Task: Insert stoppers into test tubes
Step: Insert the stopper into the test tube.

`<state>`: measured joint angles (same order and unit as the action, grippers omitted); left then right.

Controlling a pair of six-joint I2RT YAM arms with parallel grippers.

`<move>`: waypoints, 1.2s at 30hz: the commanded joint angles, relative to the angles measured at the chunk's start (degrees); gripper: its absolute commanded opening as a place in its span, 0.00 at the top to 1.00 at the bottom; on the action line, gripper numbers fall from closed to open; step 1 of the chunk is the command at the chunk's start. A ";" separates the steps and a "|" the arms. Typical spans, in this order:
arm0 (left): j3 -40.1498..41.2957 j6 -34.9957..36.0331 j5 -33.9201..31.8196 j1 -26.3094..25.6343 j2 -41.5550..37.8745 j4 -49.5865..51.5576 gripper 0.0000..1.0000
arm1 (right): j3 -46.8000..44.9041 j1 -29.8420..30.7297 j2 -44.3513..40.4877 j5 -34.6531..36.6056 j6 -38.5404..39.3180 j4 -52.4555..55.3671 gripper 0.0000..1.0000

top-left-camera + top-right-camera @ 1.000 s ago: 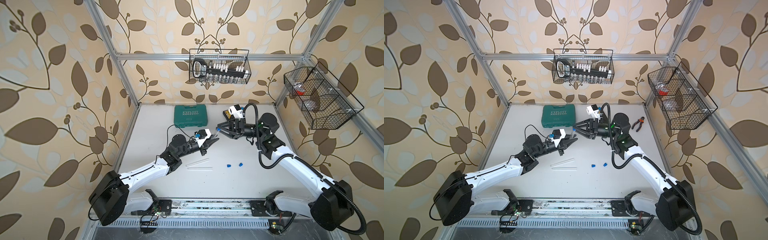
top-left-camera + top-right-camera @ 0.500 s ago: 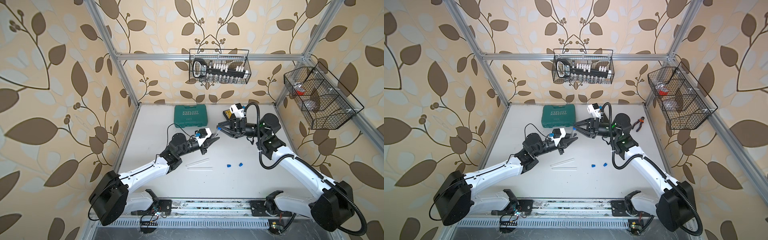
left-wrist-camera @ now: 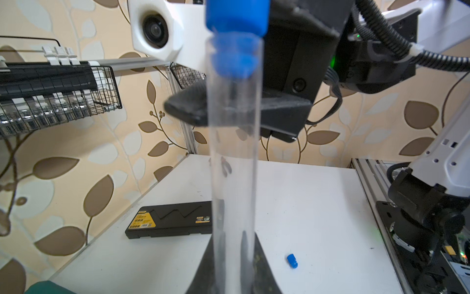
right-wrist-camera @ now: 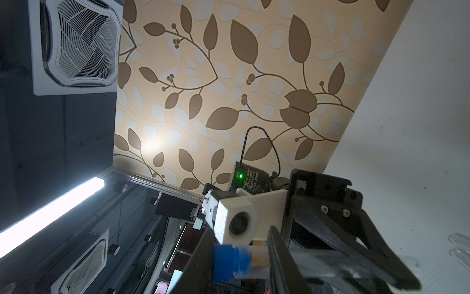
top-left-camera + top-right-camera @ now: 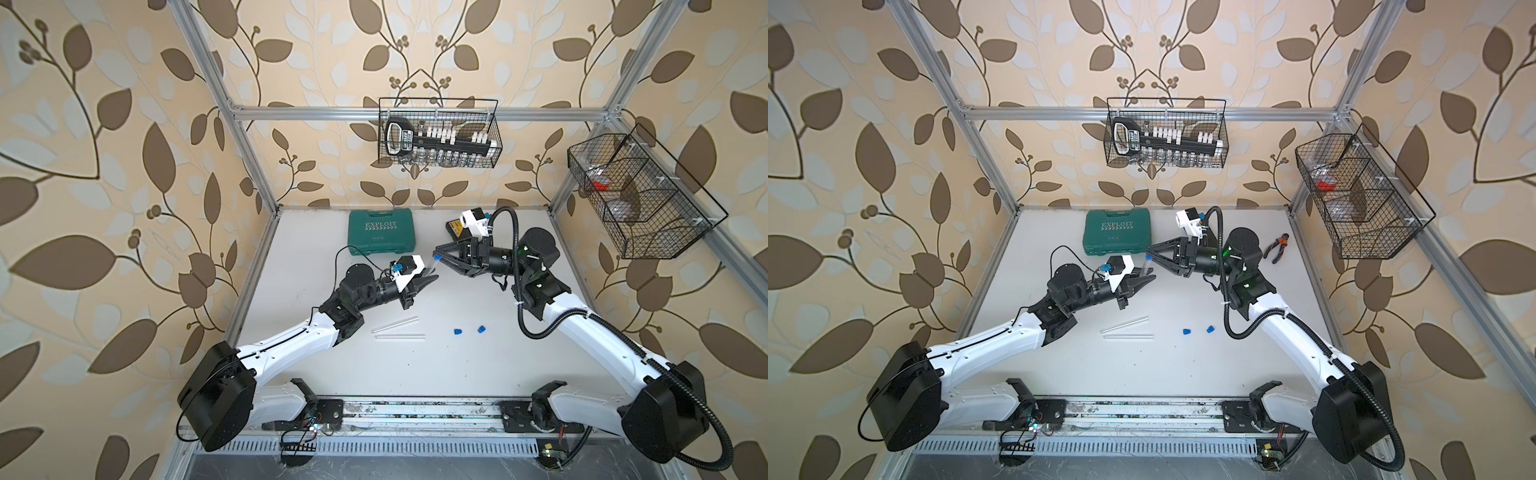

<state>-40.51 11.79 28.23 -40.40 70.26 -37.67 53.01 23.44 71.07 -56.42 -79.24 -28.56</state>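
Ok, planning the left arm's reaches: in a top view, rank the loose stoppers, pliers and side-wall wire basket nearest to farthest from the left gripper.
1. Loose stoppers, on the table, nearest the left gripper.
2. Pliers, on the table beyond the right arm.
3. Wire basket, up on the side wall.

Two test tubes (image 5: 395,324) left of two stoppers (image 5: 457,331), on table (image 5: 457,374)

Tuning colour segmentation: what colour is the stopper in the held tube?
Bright blue. The stopper in the clear tube shows best in the left wrist view.
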 commanded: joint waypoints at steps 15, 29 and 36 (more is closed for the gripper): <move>-12.94 3.34 5.61 -1.94 -8.00 -32.91 1.00 | -9.54 0.50 8.82 0.83 7.78 27.54 0.69; -4.59 21.65 -1.28 -1.87 -9.01 26.05 1.00 | 3.68 -4.64 0.23 -6.59 1.73 17.15 0.41; -7.07 23.03 -6.24 -1.79 -4.57 38.98 1.00 | 7.47 -12.00 -2.69 -1.50 17.74 41.10 0.38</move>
<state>-46.17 32.60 24.82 -42.04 65.25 -6.79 60.40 14.92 70.35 -60.38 -68.93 0.93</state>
